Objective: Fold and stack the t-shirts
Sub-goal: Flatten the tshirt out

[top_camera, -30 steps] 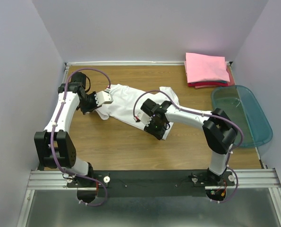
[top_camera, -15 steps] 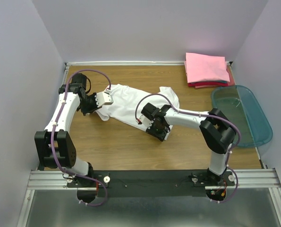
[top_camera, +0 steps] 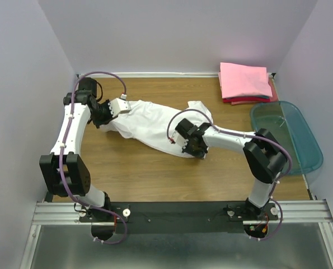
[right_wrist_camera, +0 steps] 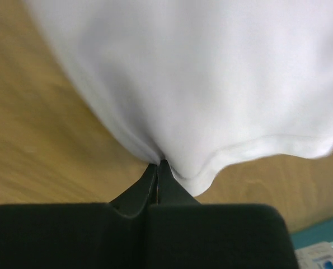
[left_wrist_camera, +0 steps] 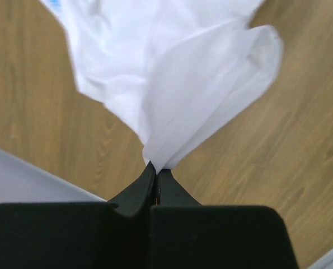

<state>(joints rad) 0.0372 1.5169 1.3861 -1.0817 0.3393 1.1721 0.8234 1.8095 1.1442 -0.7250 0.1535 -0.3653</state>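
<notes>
White soft cloth t-shirt lies stretched across the wooden bench. Left end effector is clenched on one bunched edge; right end effector is clamped on another edge.

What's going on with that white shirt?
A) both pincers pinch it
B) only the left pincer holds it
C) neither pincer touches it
A: in each wrist view, the left pincer and the right pincer are shut on a fold of the white t-shirt.

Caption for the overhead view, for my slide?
Overhead: left gripper and right gripper pinch opposite ends of the white t-shirt; folded stack, teal bin at right.
</notes>
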